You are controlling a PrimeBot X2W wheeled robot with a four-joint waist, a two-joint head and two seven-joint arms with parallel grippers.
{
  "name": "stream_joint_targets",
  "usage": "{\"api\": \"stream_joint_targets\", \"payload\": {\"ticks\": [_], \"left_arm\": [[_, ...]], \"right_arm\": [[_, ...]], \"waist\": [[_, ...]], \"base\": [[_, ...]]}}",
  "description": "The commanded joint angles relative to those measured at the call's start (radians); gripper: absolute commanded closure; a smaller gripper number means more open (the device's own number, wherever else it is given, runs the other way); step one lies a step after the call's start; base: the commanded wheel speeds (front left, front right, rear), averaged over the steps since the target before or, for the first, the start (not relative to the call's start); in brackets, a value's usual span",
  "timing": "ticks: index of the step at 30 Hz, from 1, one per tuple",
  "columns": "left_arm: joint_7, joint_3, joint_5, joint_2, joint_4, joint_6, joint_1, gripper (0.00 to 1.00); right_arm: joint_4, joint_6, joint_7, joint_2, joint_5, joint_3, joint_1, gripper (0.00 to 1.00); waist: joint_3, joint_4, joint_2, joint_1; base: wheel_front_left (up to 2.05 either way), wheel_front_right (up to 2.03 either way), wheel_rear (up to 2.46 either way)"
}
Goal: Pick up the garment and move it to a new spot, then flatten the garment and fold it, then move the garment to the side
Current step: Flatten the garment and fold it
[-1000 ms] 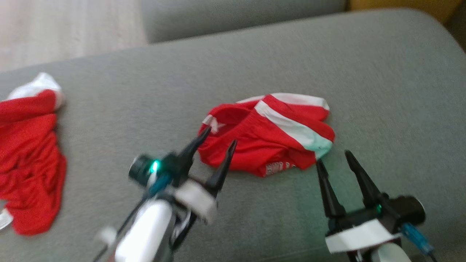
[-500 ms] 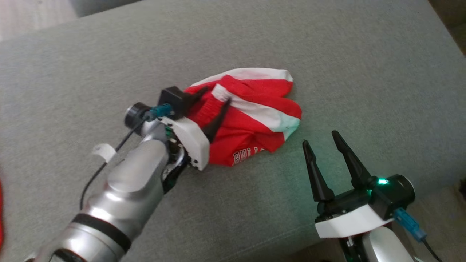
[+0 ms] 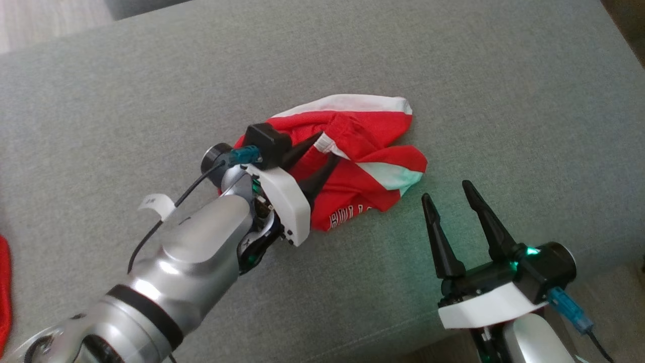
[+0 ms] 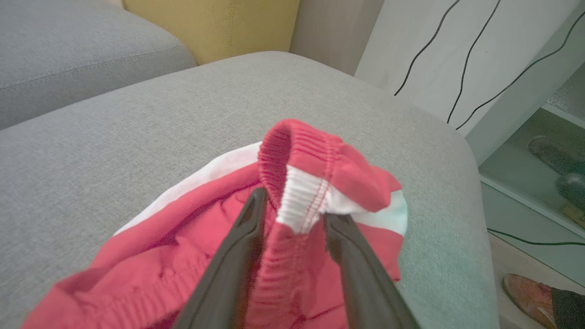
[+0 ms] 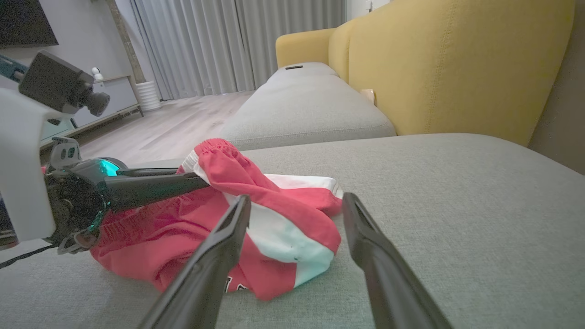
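A crumpled pair of red shorts [image 3: 373, 146] with white side stripes and white lettering lies mid-cushion on the grey sofa seat [image 3: 151, 91]. My left gripper [image 3: 327, 147] reaches in from the lower left and is closing on the elastic waistband. In the left wrist view the waistband [image 4: 301, 151] bunches up between the left gripper [image 4: 295, 205] fingers. My right gripper [image 3: 447, 191] stands open just right of the shorts, touching nothing. The right wrist view has the shorts [image 5: 283, 224] behind the right gripper [image 5: 297, 198], and the left fingers [image 5: 160, 185] closing on the bunched fold.
Another red garment [image 3: 4, 292] pokes in at the far left edge. The cushion's front edge runs near my right wrist. A yellow sofa back [image 5: 457, 59] and a second grey cushion [image 5: 301, 109] lie beyond. A shelf, cables and a shoe [image 4: 525, 292] are past the cushion's end.
The head camera has shifted. My left gripper went from open in front of the shorts to closing on the waistband, which is now bunched up. The right gripper stays open.
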Motion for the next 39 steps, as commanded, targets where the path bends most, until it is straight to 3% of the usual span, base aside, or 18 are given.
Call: {"api": "stream_joint_targets", "payload": {"ticks": [1, 3, 4, 5, 16, 25, 30, 34, 39], "left_arm": [[-0.012, 0.008, -0.016, 0.022, -0.034, 0.000, -0.050, 0.40], [-0.014, -0.025, -0.026, 0.034, -0.049, 0.000, -0.055, 0.64], [-0.014, -0.043, -0.033, 0.039, -0.060, 0.000, -0.056, 0.91], [-0.014, -0.059, -0.044, 0.043, -0.073, 0.000, -0.057, 1.00], [0.032, -0.138, -0.242, 0.075, -0.335, 0.000, -0.215, 1.00], [0.053, -0.052, -0.446, 0.109, -0.394, 0.000, -0.391, 1.00], [0.054, -0.088, -0.482, 0.147, -0.362, 0.009, -0.257, 1.00], [0.027, -0.117, -0.508, 0.173, -0.337, 0.044, -0.074, 1.00], [0.003, -0.128, -0.533, 0.159, -0.238, 0.057, 0.088, 1.00]], "right_arm": [[-0.027, 0.007, -0.004, -0.005, 0.005, 0.021, -0.004, 0.00], [-0.025, 0.007, -0.004, -0.005, 0.007, 0.021, -0.004, 0.00], [-0.025, 0.007, -0.004, -0.005, 0.007, 0.021, -0.003, 0.00], [-0.024, 0.007, -0.004, -0.005, 0.009, 0.020, -0.003, 0.00], [-0.020, 0.007, -0.004, -0.005, 0.038, 0.025, -0.007, 0.00], [-0.023, 0.007, -0.004, -0.005, 0.053, 0.011, 0.017, 0.00], [-0.037, 0.007, -0.004, -0.005, 0.048, 0.001, 0.021, 0.00], [-0.048, 0.007, -0.004, -0.005, 0.045, -0.001, 0.015, 0.00], [-0.035, 0.007, -0.004, -0.005, 0.027, -0.001, -0.001, 0.00]], "waist": [[-0.008, 0.007, 0.0000, 0.0000], [-0.016, 0.012, 0.0000, 0.0000], [-0.022, 0.013, 0.0000, 0.0000], [-0.027, 0.015, 0.0000, 0.0000], [-0.108, -0.002, 0.0000, 0.0000], [-0.173, -0.001, 0.0000, 0.0000], [-0.146, 0.036, 0.0000, 0.0000], [-0.091, 0.064, 0.0000, 0.0000], [-0.046, 0.100, 0.0000, 0.0000]], "base": [[0.00, 0.00, 0.00], [0.00, 0.00, 0.00], [0.00, 0.00, 0.00], [0.00, 0.00, 0.00], [0.00, 0.00, 0.00], [0.00, 0.00, 0.00], [0.00, 0.00, 0.00], [0.00, 0.00, 0.00], [0.00, 0.00, 0.00]]}}
